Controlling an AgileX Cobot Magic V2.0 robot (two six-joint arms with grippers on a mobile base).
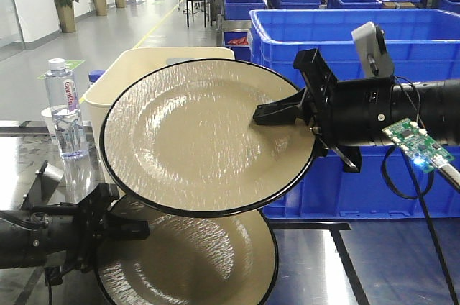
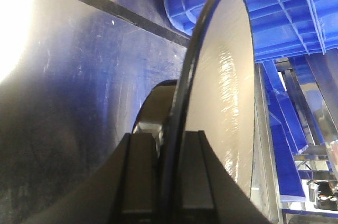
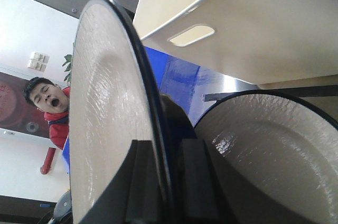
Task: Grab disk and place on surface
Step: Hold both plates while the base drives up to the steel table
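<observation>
Two cream disks with black rims show. The upper disk (image 1: 205, 136) hangs in the air, tilted toward the camera, with my right gripper (image 1: 277, 112) shut on its right rim. The right wrist view shows that rim (image 3: 105, 108) pinched in the right gripper (image 3: 166, 182). The lower disk (image 1: 190, 258) is low over the dark glossy surface (image 1: 388, 262), also tilted toward the camera; whether it touches is unclear. My left gripper (image 1: 133, 229) is shut on its left rim. In the left wrist view this disk (image 2: 227, 92) stands edge-on in the left gripper (image 2: 169, 182) beside the mirror-like surface (image 2: 63, 102).
A cream bin (image 1: 144, 67) stands behind the disks, also seen from the right wrist as the bin (image 3: 253, 18). A water bottle (image 1: 63, 107) stands at the left. Large blue crates (image 1: 402, 32) sit behind the right arm. A black tape line (image 1: 345, 262) crosses the tabletop.
</observation>
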